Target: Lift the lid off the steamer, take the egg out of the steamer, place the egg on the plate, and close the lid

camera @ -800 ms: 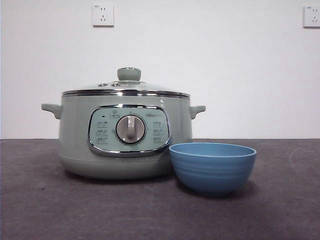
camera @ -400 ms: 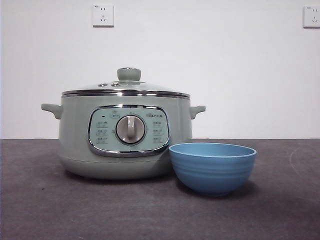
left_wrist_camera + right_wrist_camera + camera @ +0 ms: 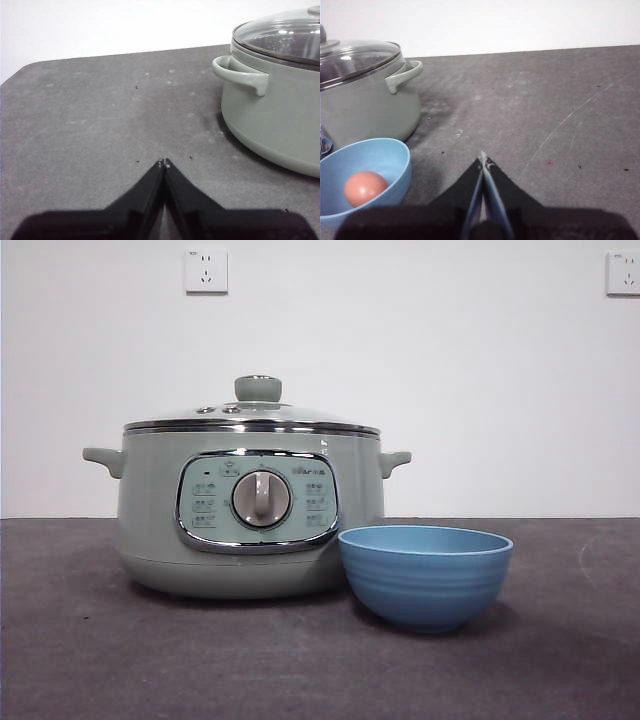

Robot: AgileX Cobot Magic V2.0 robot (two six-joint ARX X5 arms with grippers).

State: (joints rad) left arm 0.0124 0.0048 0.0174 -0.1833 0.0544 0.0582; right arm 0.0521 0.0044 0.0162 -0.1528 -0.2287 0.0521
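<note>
Both pairs of black fingers are pressed together and hold nothing: the left gripper (image 3: pixel 163 162) hovers low over bare bench to the left of the pot, and the right gripper (image 3: pixel 483 159) hovers low over bare bench to the right of the bowl. Neither arm shows in the front view. On the dark grey bench (image 3: pixel 560 660) stands the large round sage-green electric steamer (image 3: pixel 250 510), its chrome-framed panel and silver dial facing the front camera, a small handle at each side. The round clear-glass lid with a chrome rim and pale green knob (image 3: pixel 258 405) sits closed on the steamer, level all round. Just to the right of the steamer and nearer the camera stands the deep sky-blue ribbed bowl that serves as the plate (image 3: pixel 426 575), upright, its left edge overlapping the steamer's base in the front view. The small rounded egg (image 3: pixel 365 187), pinkish-beige in the right wrist view, lies inside the bowl on its bottom. Two white wall sockets (image 3: pixel 206 270) sit high on the far white wall.
</note>
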